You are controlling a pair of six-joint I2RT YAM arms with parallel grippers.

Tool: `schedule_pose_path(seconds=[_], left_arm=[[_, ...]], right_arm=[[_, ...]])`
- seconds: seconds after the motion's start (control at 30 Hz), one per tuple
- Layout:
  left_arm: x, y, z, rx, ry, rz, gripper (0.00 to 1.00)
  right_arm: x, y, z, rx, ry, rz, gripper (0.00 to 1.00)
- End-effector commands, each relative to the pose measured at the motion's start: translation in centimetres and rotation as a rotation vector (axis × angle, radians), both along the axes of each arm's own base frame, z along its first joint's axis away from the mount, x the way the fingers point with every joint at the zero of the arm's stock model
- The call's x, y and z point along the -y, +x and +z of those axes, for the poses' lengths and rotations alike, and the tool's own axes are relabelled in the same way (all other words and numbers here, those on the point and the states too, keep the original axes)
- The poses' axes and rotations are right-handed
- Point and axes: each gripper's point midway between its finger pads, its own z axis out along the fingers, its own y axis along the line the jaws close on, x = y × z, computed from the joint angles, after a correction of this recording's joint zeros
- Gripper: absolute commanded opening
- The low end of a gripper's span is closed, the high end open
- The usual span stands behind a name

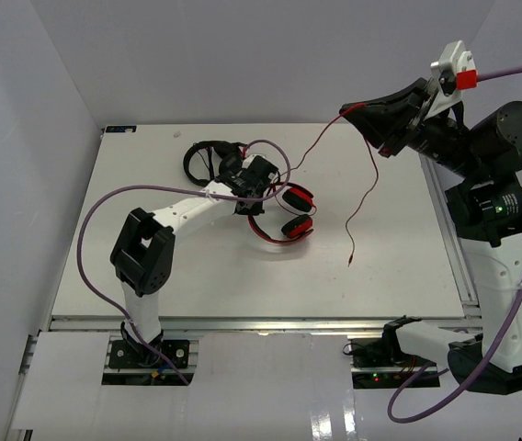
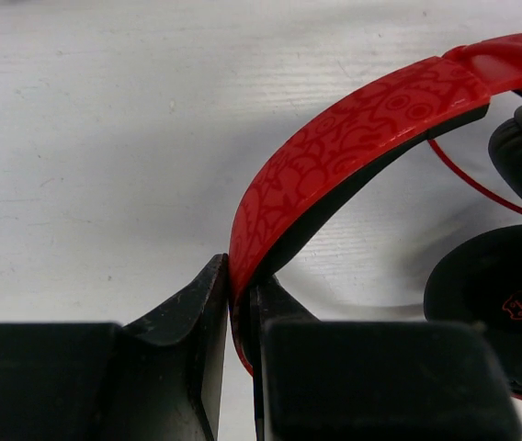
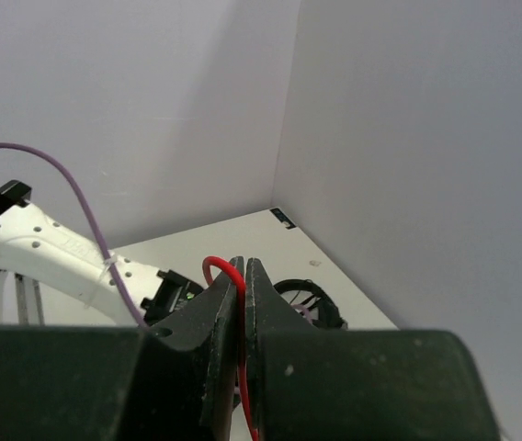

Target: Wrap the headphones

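Observation:
The red headphones are held up over the white table, earcups to the right. My left gripper is shut on their red patterned headband; the black-padded earcups show at the right of the left wrist view. The thin red cable runs from the headphones up to my right gripper, which is raised high at the right and shut on the cable. The cable's free end hangs down past the gripper toward the table.
All-black headphones lie just behind the left gripper and show in the right wrist view. White walls enclose the table at the back and sides. The purple arm lead loops beside the left arm.

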Motion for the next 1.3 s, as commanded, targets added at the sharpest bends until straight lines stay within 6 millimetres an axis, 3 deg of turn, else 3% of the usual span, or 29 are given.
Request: schedule_pose_path(seconds=[0.0,0.27,0.53,0.6,0.8,0.97,1.13,1.27], left_arm=[[-0.3,3.7,6.2,0.167,-0.142,0.116,0.0],[-3.2,7.5,12.3,0.26,-0.334,0.251,0.0],[-7.6,9.1,20.5,0.37,-0.547,0.311,0.0],[-8.2,9.1,22.8,0.406,-0.581,0.307,0.0],[-10.3,7.4,30.3,0.525,-0.648,0.279,0.0],[-11.9,4.4,35.4,0.609,-0.681,0.236,0.0],[-11.8,1.3,37.6,0.627,-0.72,0.172,0.0],[-12.2,-1.0,38.6,0.641,-0.72,0.142,0.0]], right_arm=[[-0.6,-3.1,-1.7,-0.057,0.016,0.11,0.08],[-1.3,-5.3,-7.7,-0.174,-0.028,0.217,0.08],[-2.0,-6.4,-18.9,-0.352,-0.13,0.279,0.08],[-1.8,-6.2,-20.4,-0.362,-0.148,0.265,0.08],[-1.7,-3.9,-26.9,-0.431,-0.232,0.188,0.08],[-1.2,-1.5,-31.6,-0.473,-0.299,0.105,0.08],[-0.3,1.7,-35.9,-0.523,-0.359,0.011,0.08],[0.6,4.2,-37.9,-0.573,-0.378,-0.043,0.08]])
